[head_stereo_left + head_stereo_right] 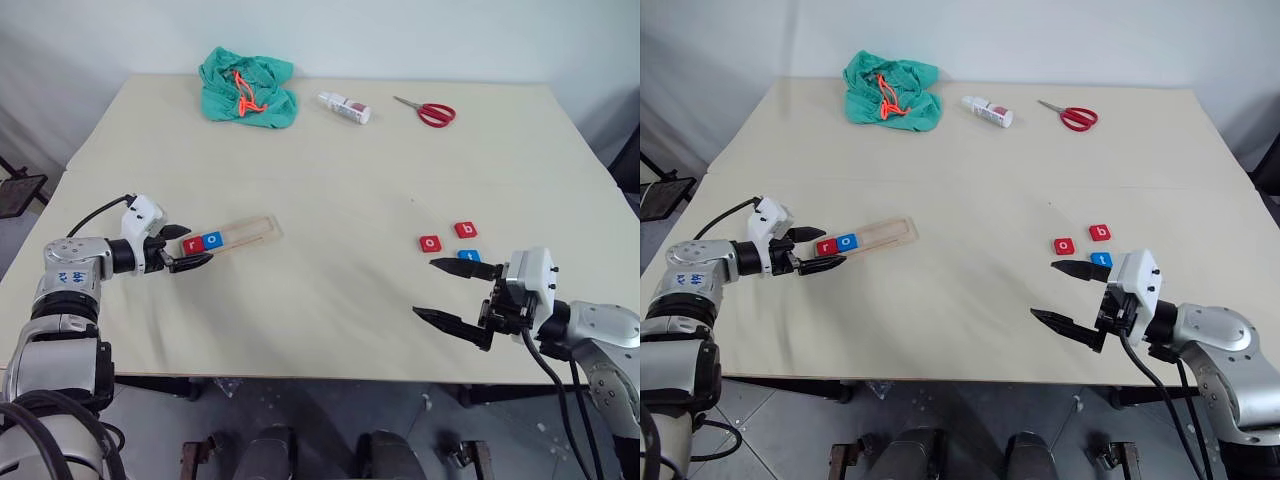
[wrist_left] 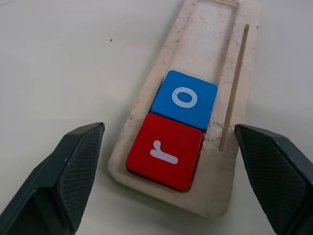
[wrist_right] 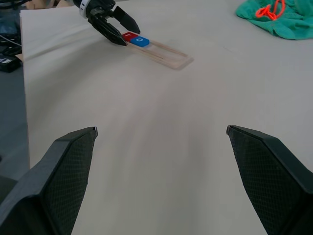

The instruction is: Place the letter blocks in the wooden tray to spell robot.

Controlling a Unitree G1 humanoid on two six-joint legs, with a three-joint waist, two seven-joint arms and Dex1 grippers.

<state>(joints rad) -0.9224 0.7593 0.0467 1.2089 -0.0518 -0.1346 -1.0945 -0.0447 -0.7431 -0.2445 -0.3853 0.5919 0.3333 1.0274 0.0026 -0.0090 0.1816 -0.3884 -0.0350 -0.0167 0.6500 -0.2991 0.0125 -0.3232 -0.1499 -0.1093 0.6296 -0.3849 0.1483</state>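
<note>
- The long light-wood tray [image 1: 243, 233] is already holding the red "r" tile [image 2: 165, 150] and the blue "o" tile [image 2: 185, 98] at its near end.
- The left gripper [image 1: 190, 247] is hovering wide-jawed around that end.
- Three tiles are waiting loose on the table: red "o" [image 1: 430, 243], red "b" [image 1: 465, 229], and a blue one [image 1: 469, 256], probably "t", partly hidden.
- The right gripper [image 1: 458, 294] is hanging spread wide and empty just beside them.

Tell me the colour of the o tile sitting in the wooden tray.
Blue o tile with a white letter, clearest in the left wrist view.
</note>
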